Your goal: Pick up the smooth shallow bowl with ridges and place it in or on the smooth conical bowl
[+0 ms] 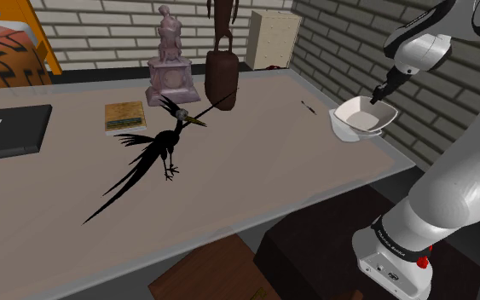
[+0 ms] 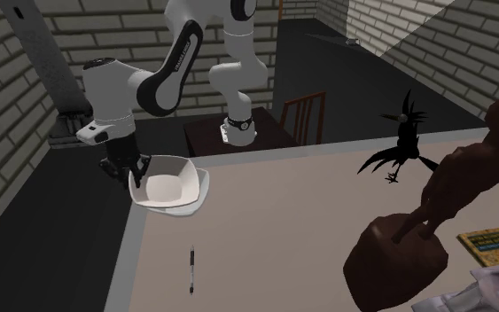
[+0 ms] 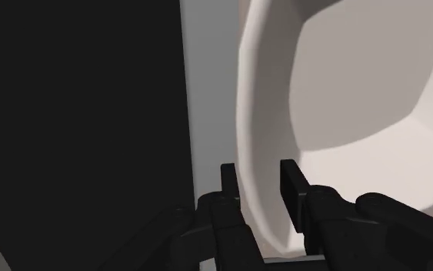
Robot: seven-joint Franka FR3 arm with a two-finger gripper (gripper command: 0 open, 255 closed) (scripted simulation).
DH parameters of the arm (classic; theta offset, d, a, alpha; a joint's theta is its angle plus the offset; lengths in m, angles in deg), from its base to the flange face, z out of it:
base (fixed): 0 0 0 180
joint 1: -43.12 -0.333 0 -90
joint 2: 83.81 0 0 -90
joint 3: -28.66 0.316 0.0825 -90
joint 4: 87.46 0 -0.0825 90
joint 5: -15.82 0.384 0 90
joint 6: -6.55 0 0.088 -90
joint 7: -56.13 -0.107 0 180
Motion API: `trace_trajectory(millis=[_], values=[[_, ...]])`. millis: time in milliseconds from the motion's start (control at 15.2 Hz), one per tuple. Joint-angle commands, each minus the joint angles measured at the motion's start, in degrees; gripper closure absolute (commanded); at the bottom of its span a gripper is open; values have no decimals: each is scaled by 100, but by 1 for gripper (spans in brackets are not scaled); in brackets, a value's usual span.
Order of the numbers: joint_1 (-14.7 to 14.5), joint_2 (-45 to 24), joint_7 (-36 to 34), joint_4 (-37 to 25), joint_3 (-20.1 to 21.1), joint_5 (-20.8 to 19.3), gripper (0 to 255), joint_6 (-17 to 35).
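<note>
Gripper [image 3: 259, 183] pinches the rim of the shallow bowl [image 1: 367, 118], which sits on or just over the second bowl [image 1: 341, 130] at the table [image 1: 255, 170] edge. One-sided hold could tilt it, nudging both off.

So the arm [image 1: 464, 183] has that chunky rounded white shell look, fat tube-like links with dark grey-black joints [image 2: 156, 92] between them. Down at the foot there's a black collar [image 1: 393, 241] with tiny white lettering I can't read, plus a little red spot [image 1: 423, 254] right next to it. The gripper [image 3: 259, 175] is all black, with blocky, square-tipped fingers [image 3: 292, 183].
</note>
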State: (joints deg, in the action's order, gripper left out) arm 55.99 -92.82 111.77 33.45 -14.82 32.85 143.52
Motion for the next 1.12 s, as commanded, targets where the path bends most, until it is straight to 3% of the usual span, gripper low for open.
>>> trace_trajectory(millis=[0, 132, 198, 462, 528, 792, 1056], values=[[24, -39, 66, 46, 44, 46, 255, -604], [37, -37, 64, 46, 57, 43, 255, -604], [-68, 77, -110, 125, 54, -93, 0, -583], [-74, 133, -102, 230, 39, -124, 0, -523], [23, -39, 66, 46, 42, 47, 0, -605], [-71, 497, -318, -196, -92, -525, 0, -1184], [-67, 497, -319, -195, -88, -526, 0, -1184]])
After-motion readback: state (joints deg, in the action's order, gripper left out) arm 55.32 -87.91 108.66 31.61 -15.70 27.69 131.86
